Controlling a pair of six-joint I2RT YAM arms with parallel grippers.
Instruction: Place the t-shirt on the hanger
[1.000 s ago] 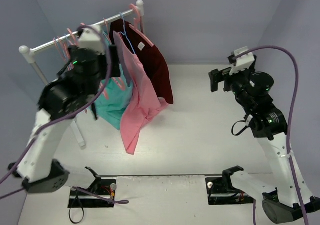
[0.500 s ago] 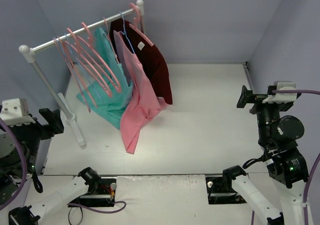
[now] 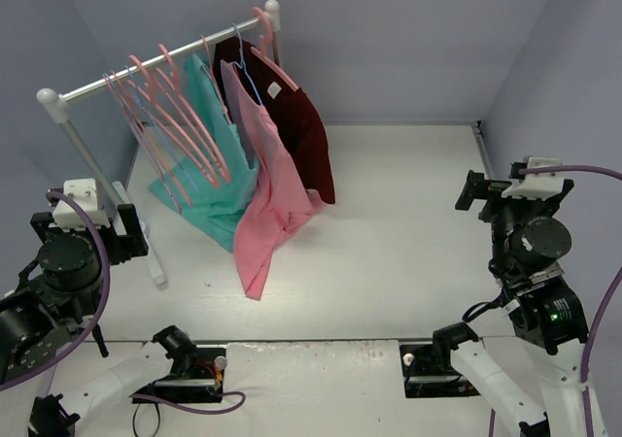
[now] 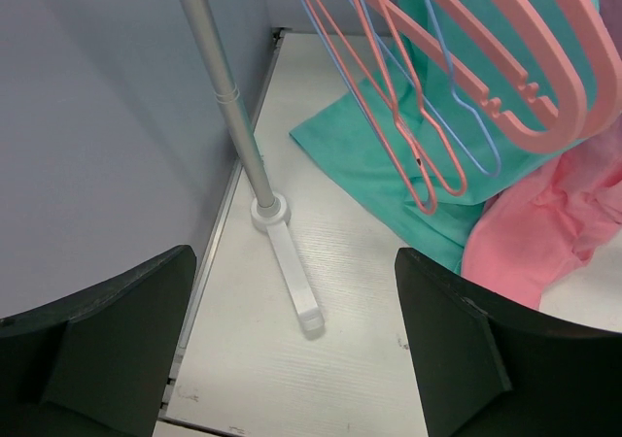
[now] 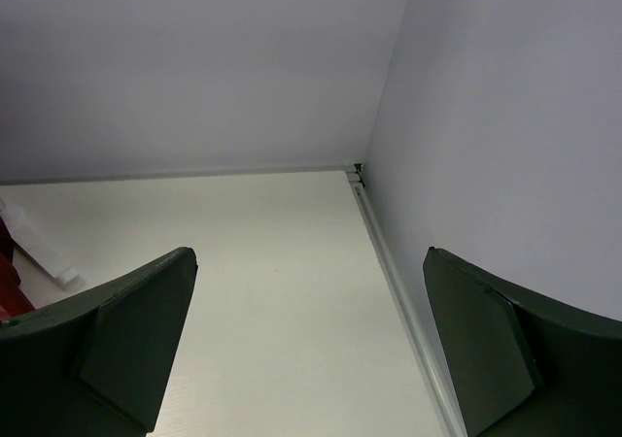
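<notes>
The salmon-pink t-shirt [image 3: 267,204] hangs on the rack from the thin light-blue hanger [image 3: 247,74], between the teal shirt and the maroon shirt. Its lower part reaches the table. Part of it shows at the right of the left wrist view [image 4: 544,214]. My left gripper [image 3: 86,233] is open and empty, at the left, beside the rack's post. In its wrist view the jaws [image 4: 296,262] stand wide apart over the rack's foot. My right gripper [image 3: 491,196] is open and empty at the far right, away from the rack; its wrist view [image 5: 311,252] shows bare table.
The white rack [image 3: 155,68] carries several thick pink hangers [image 3: 180,117], a teal shirt [image 3: 219,199] and a dark maroon shirt [image 3: 306,141]. Its post [image 4: 224,97] and foot [image 4: 292,282] stand close ahead of the left gripper. Walls close in on the left, back and right.
The left arm has drawn back from the rack down to the left. The right arm has pulled back to the right side. The t-shirt stays hanging on the rack.
</notes>
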